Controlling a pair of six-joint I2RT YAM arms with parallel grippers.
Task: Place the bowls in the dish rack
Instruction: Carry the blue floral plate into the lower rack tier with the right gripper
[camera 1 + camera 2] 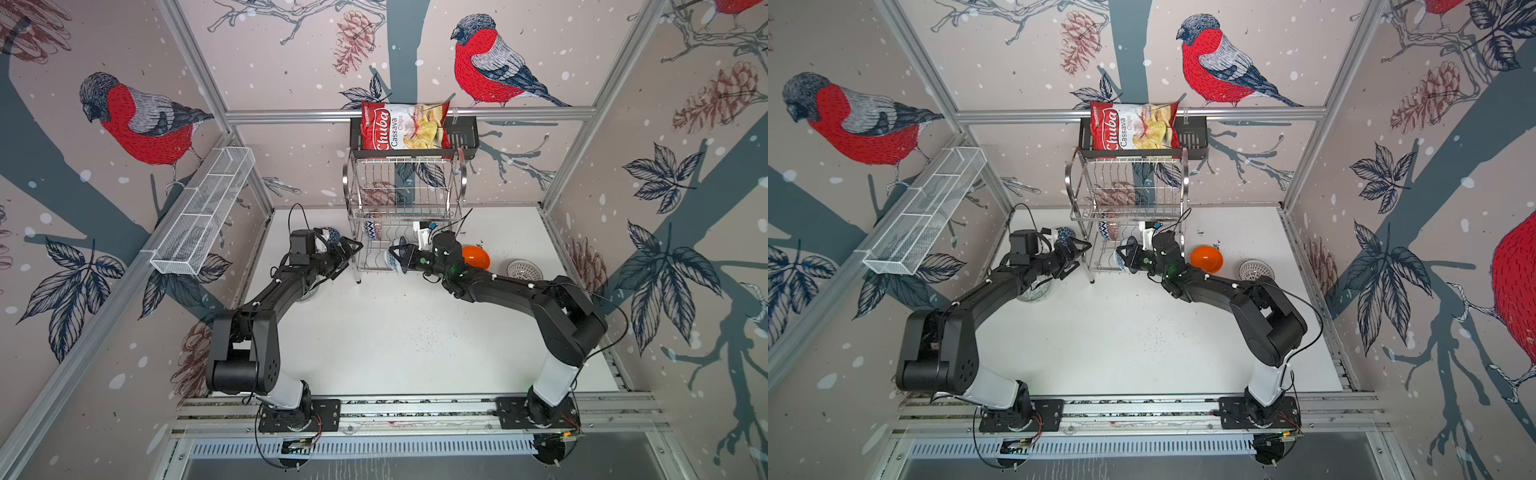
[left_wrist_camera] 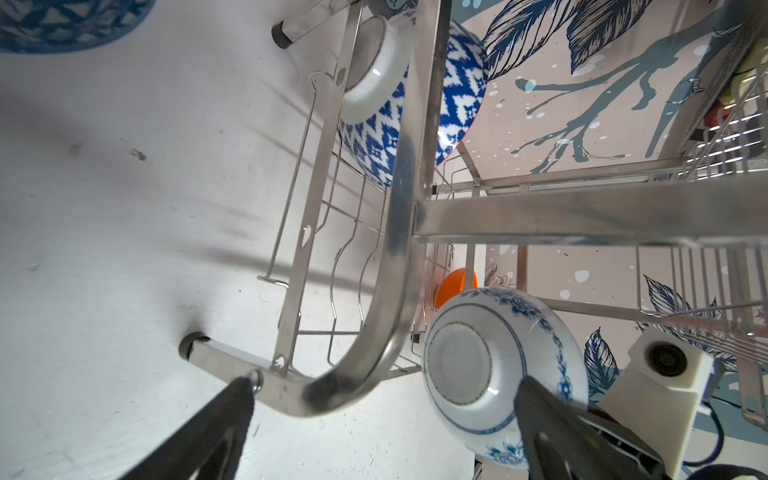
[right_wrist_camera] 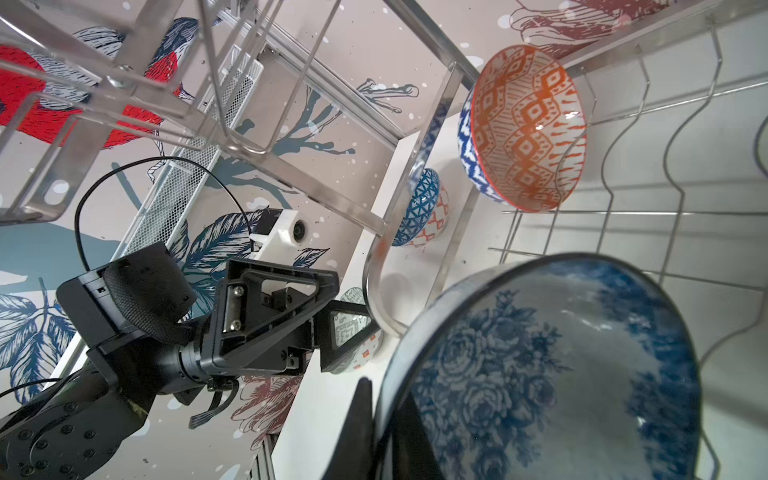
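Your right hand (image 1: 394,261) is clamped on the blue floral bowl (image 2: 469,365), held on edge at the front of the dish rack's (image 1: 403,195) lower tier, half hidden in both top views. Your left hand (image 1: 350,258), fingers (image 2: 208,436) apart, sits just beside the rack's curved frame (image 2: 399,257), its arm covering another bowl (image 1: 1034,294). Free slots reach back to the patterned bowl (image 3: 528,129).

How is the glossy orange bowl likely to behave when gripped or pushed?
The glossy plain orange bowl shines, so probably slippery. Its rounded wall suggests it could rock or roll when nudged. It looks rigid, likely holding shape.
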